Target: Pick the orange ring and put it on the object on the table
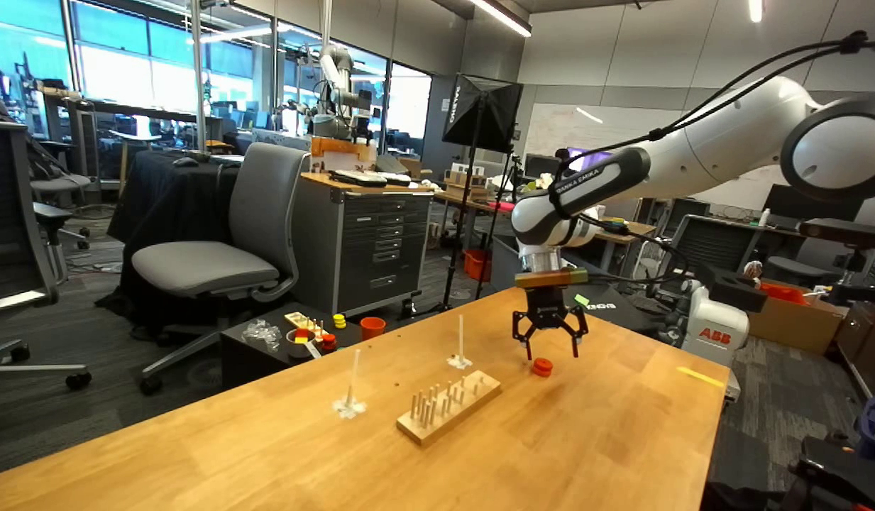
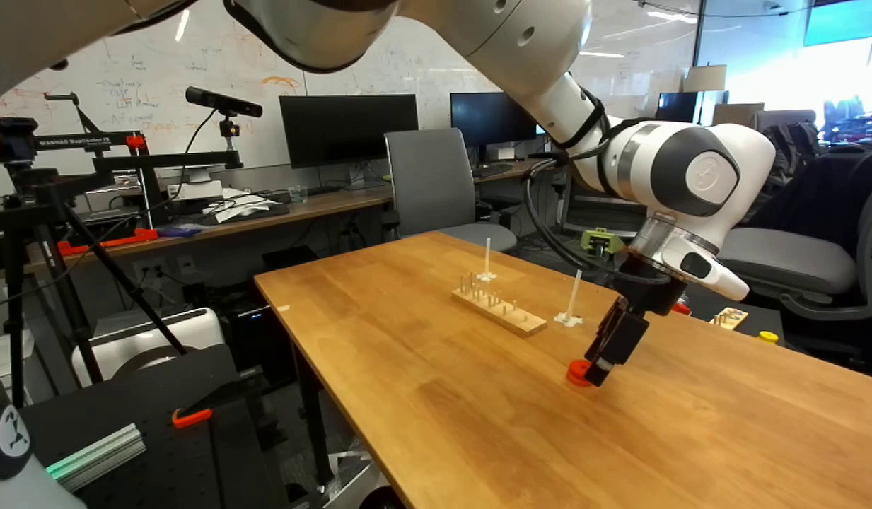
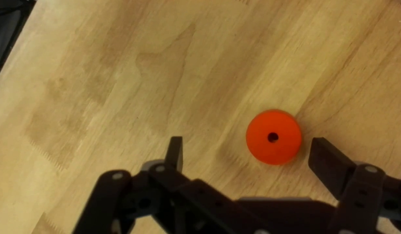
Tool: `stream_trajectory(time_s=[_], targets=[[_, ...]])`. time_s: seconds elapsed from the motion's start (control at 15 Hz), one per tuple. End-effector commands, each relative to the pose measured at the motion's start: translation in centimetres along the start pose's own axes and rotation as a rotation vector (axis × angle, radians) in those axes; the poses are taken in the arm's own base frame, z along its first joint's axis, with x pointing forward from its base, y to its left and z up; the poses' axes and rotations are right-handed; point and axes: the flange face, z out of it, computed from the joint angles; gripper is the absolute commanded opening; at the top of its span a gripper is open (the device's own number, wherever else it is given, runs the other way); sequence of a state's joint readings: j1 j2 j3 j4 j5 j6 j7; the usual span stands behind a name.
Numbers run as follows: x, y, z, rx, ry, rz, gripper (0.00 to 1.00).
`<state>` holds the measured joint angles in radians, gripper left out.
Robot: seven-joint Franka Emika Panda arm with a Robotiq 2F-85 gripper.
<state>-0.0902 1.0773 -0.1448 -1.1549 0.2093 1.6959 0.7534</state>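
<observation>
In an exterior view: gripper [image 1: 552, 355] low over the table [image 1: 586, 454], jaws well apart; orange ring [image 1: 542, 367] lies on the table right by the fingertips [image 1: 575, 346], off the far end of the peg board [image 1: 448, 410]. Two thin rods [image 1: 460, 339] stand between board and the table's long edge. In an exterior view: fingertip overlaps the ring, can't tell if touching. Wrist view: ring flat, hole up, seen between the spread fingers, nearer the frame-right one.
</observation>
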Motion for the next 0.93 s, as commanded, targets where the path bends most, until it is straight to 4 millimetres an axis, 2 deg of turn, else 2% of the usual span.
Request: stream_trajectory(time_s=[0.0, 0.47, 0.87], targets=[[0.7, 0.2, -0.6, -0.02, -0.041, -0.038, 1.0], [1.9, 2.5, -0.1, -0.068, -0.122, -0.066, 1.0], [3.9, 4.7, 0.1, -0.079, -0.191, -0.066, 1.0]])
